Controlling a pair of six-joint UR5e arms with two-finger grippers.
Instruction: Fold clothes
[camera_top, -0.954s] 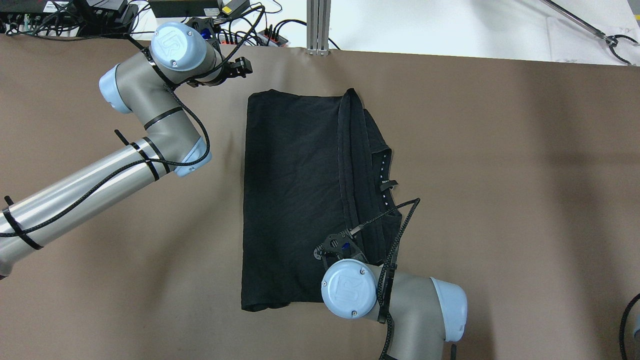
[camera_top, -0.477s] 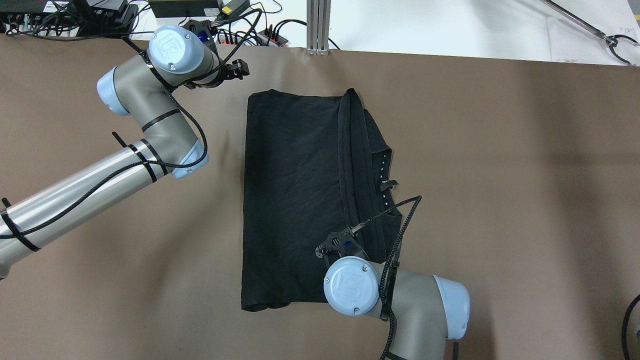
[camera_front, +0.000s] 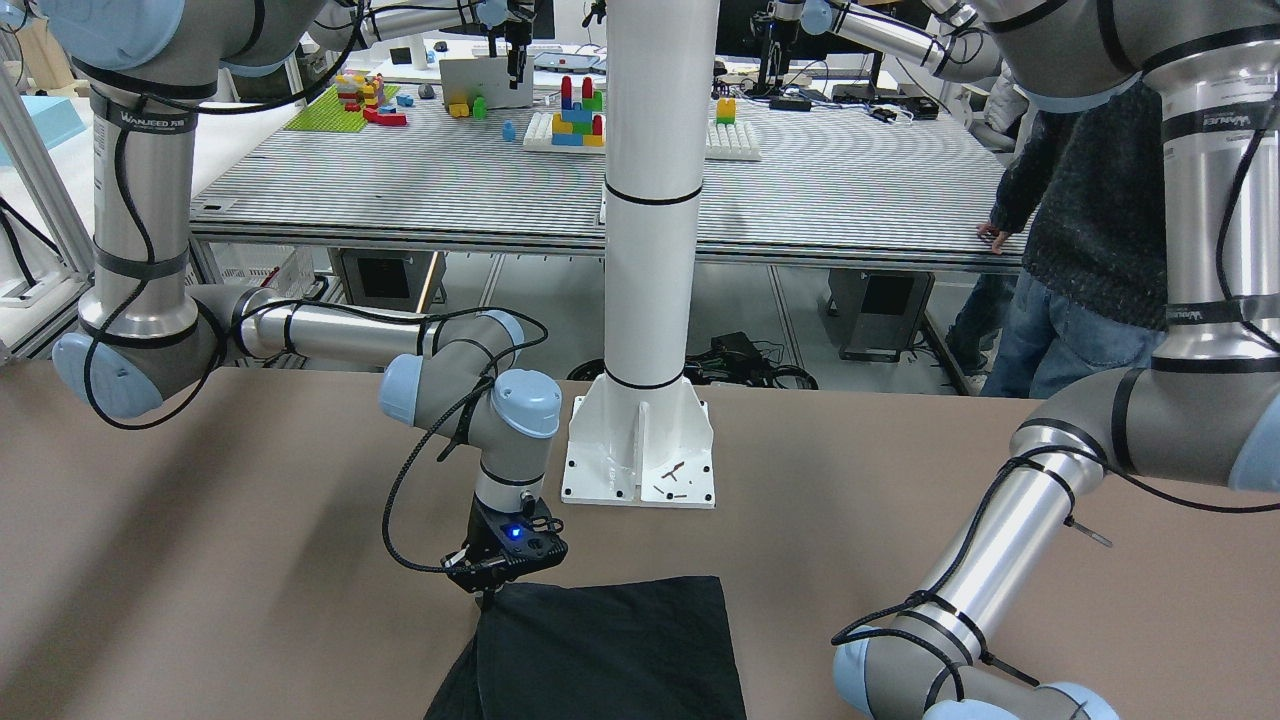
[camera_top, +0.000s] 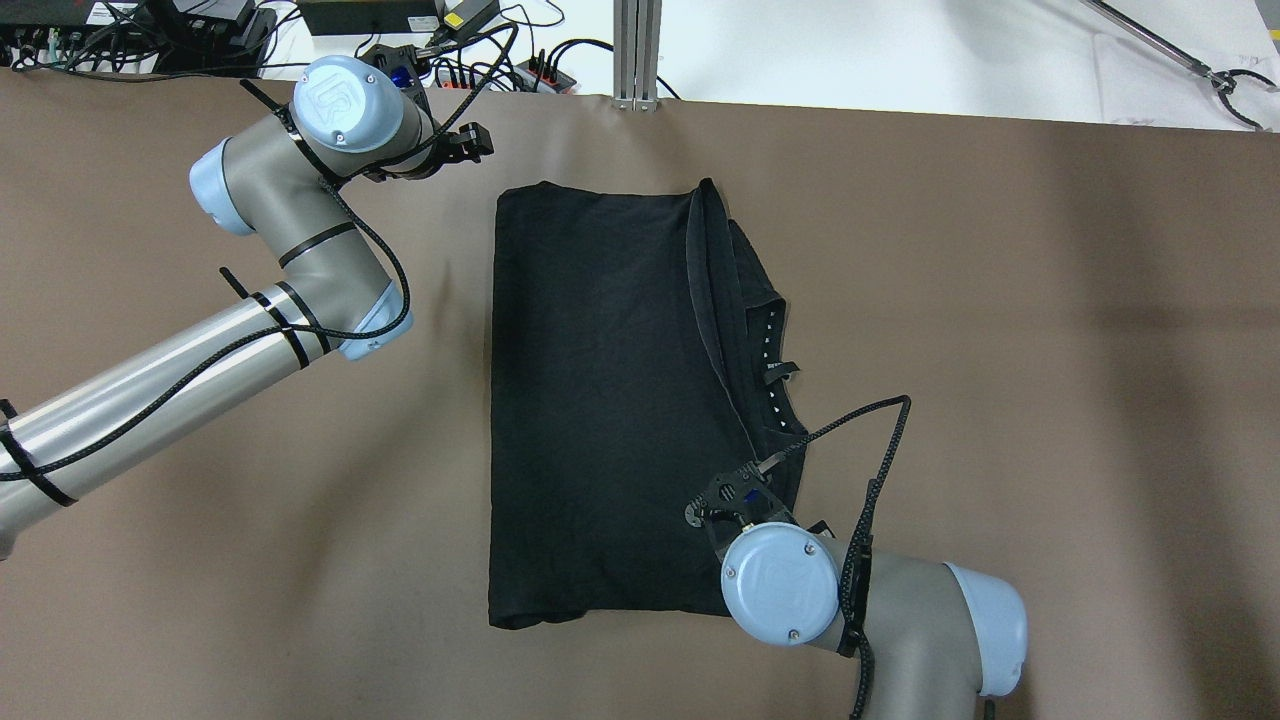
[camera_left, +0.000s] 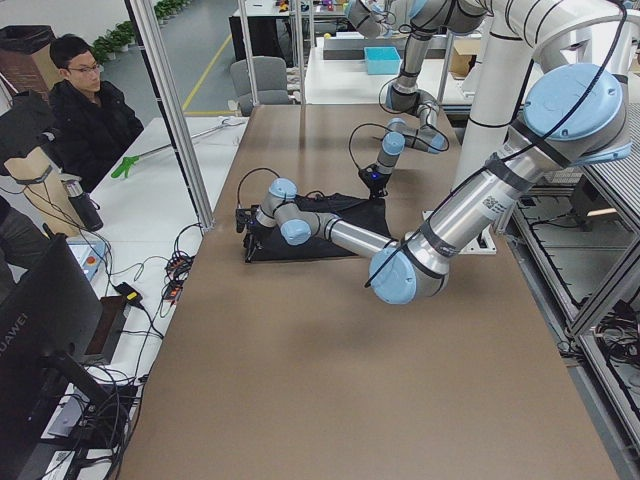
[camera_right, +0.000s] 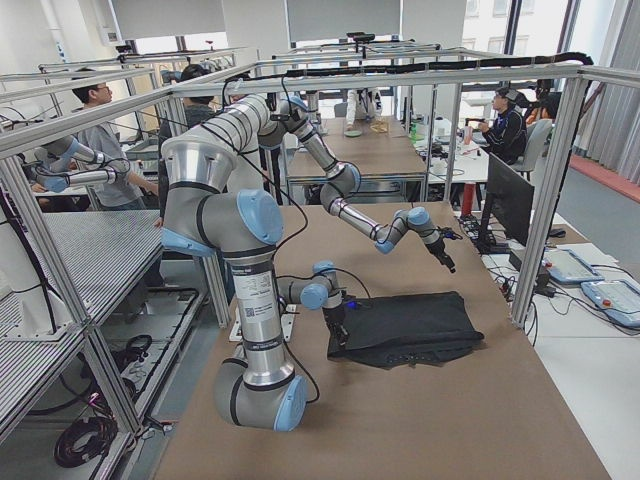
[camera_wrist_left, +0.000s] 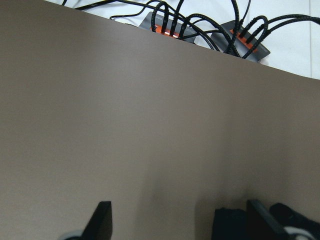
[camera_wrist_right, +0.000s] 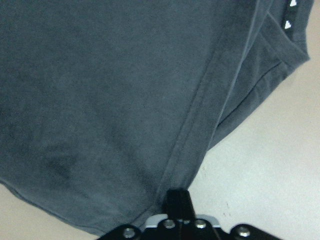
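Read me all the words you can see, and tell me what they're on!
"UR": on the left arm's blue joint cap and the right arm's blue joint cap.
"HUAWEI": on the monitor, on its back.
Perhaps "WANJEED": on a black arm band, too small to be sure.
Unreadable: tiny white marks inside the black T-shirt collar.

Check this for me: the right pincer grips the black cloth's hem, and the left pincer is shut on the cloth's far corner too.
One thing is wrong: the left pincer is open and holds nothing. It hangs over bare table beside the black cloth, as the left wrist view shows. The right pincer does grip the hem.
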